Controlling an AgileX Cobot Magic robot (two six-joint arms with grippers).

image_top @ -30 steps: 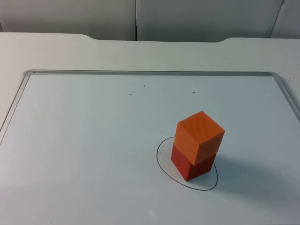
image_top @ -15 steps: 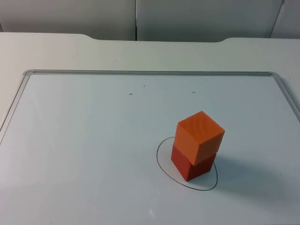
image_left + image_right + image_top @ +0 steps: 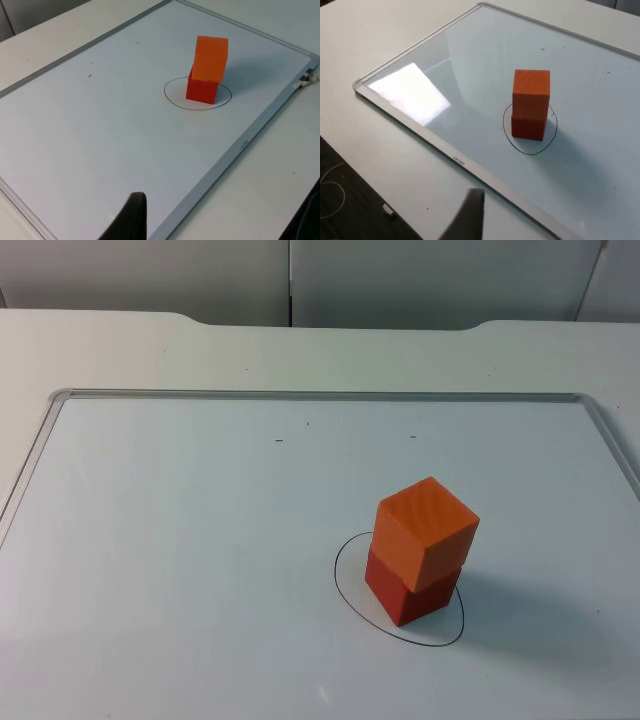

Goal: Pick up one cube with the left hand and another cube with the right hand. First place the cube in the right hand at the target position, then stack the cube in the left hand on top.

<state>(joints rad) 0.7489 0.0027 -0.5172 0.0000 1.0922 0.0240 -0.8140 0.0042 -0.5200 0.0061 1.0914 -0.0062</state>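
Two cubes are counted, and they are stacked: one orange cube [image 3: 427, 531] is set on top of one red cube [image 3: 410, 595]. The upper cube is turned slightly against the lower one, so its corners overhang a little, as is seen from above and in the left wrist view [image 3: 210, 58]. The red cube [image 3: 201, 90] is found inside one hand-drawn black oval [image 3: 346, 590], which is marked on a whiteboard [image 3: 180, 540] with a silver frame. The stack is placed nearer the board's right edge than its left, and closer to its near edge than to its far one. The same stack is seen in the right wrist view, orange cube [image 3: 531, 93] over red cube [image 3: 527, 127], with the oval [image 3: 506, 125] around the base.

One whiteboard is laid flat on one white table [image 3: 330, 355], which ends at a grey wall [image 3: 150, 275]. A few small dark marks are seen near the board's far edge.

Both arms are held back from the stack. One black fingertip of the left gripper [image 3: 131, 220] is seen above the board's edge, and one of the right gripper [image 3: 470, 215] over the table just outside the frame. Whether either pair of fingers is spread or closed cannot be told, and neither cube is touched by a gripper
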